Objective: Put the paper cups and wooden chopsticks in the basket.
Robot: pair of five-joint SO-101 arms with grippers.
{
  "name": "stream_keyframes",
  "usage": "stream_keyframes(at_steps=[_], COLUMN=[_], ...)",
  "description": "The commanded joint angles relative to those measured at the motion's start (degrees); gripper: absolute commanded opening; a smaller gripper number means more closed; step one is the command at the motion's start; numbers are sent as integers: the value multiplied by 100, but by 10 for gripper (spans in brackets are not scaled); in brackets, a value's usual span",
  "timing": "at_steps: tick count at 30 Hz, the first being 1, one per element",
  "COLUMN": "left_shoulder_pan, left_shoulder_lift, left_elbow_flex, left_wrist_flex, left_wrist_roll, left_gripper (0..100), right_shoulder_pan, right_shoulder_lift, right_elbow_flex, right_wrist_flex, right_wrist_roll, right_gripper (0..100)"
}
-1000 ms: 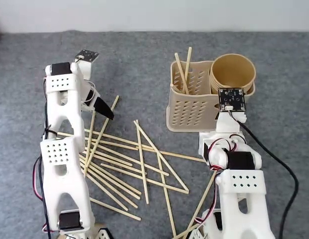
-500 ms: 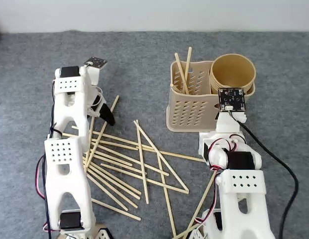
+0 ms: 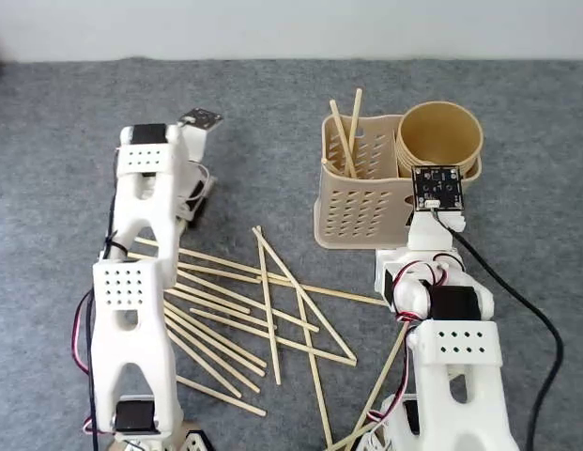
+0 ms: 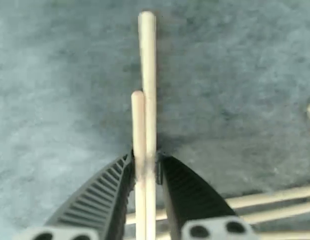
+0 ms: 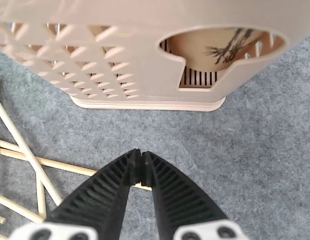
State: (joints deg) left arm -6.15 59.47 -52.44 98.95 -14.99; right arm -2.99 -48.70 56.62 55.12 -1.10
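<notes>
Left claw (image 4: 145, 161) clamps two chopsticks (image 4: 147, 75) pointing straight out; basket (image 3: 361, 209) sits toward the counter's (image 3: 272, 113) right edge, beside the closed right claw (image 5: 141, 156)

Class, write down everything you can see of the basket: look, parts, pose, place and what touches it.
The basket is beige and plastic-looking, its walls pierced by rows of small holes. It stands upright on the grey mat. One compartment holds leaning wooden chopsticks, the other stacked paper cups, also glimpsed through a cut-out low in one wall. The right gripper, jaws shut, stands in front, apart from it.
</notes>
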Motion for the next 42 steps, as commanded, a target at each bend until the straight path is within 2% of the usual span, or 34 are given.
stream_keyframes(at_steps=[1,10,18,25,33,42], left_shoulder_pan=[35,35,176,791,1486,2233], left_shoulder_lift=[-141,-457,-2259,-3710,-4809,-5160], left_elbow_flex=[-382,-409,-409,-418,-418,-418], left_wrist_flex=[158,158,158,-53,-1116,-2391], left_wrist_roll=[-44,-44,-26,26,1081,2251], left_gripper=[13,11,11,11,12,12], right_shoulder_pan=[22,22,22,22,22,22], right_shoulder_lift=[-110,-110,-110,-110,-110,-92], right_elbow_flex=[-26,-26,-26,-26,-18,-18], right_wrist_flex=[-136,-136,-136,-136,-136,-136], right_wrist_roll=[-53,-53,-53,-53,-53,-53], right_gripper=[9,9,9,9,9,9])
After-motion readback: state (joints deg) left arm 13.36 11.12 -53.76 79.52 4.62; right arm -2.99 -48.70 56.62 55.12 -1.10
